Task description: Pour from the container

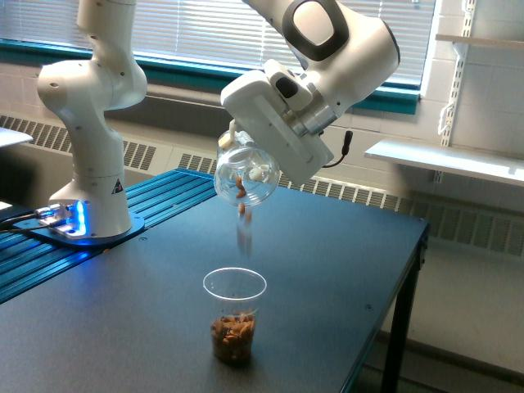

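Jaws mostly hidden behind the gripper (246, 151) body, but they're clamped on the container (246, 174), holding it in the air, tipped mouth-down. One container: clear, round-bodied, hanging above the table (344, 270) and roughly over the cup. Two or three brown nuts (239, 190) left inside near the lower rim; exact count is hard to tell. One nut (243, 210) just below the mouth, and a blurred streak under it, in mid-air between container and cup.

One clear tapered cup (234, 315) stands upright on the dark table, near edge of the scene, directly below. A layer of brown nuts sits in its bottom; too many and too small to count.

One white arm; its base (90, 205) is at far left on a blue ribbed surface (164, 196). Two shelves on the wall, far right.
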Robot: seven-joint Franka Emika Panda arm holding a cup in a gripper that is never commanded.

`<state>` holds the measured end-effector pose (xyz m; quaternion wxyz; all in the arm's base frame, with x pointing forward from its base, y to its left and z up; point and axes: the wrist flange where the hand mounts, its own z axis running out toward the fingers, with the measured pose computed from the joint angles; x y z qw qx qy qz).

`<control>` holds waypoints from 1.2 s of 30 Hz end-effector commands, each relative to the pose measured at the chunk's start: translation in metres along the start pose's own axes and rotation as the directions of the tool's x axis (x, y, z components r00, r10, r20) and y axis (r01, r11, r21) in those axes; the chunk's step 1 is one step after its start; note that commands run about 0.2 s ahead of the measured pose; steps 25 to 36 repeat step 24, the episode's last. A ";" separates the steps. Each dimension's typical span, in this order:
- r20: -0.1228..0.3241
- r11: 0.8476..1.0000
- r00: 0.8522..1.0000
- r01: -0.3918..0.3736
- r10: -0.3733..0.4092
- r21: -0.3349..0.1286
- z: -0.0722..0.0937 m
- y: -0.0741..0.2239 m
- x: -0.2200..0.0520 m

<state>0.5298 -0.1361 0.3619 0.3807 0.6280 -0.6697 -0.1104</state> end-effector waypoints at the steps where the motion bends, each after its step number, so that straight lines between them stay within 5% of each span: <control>1: -0.010 1.000 1.000 0.028 -0.028 -0.014 -0.003 0.001 0.001; 36: -0.001 0.999 0.999 0.037 -0.037 -0.014 -0.003 0.006 0.012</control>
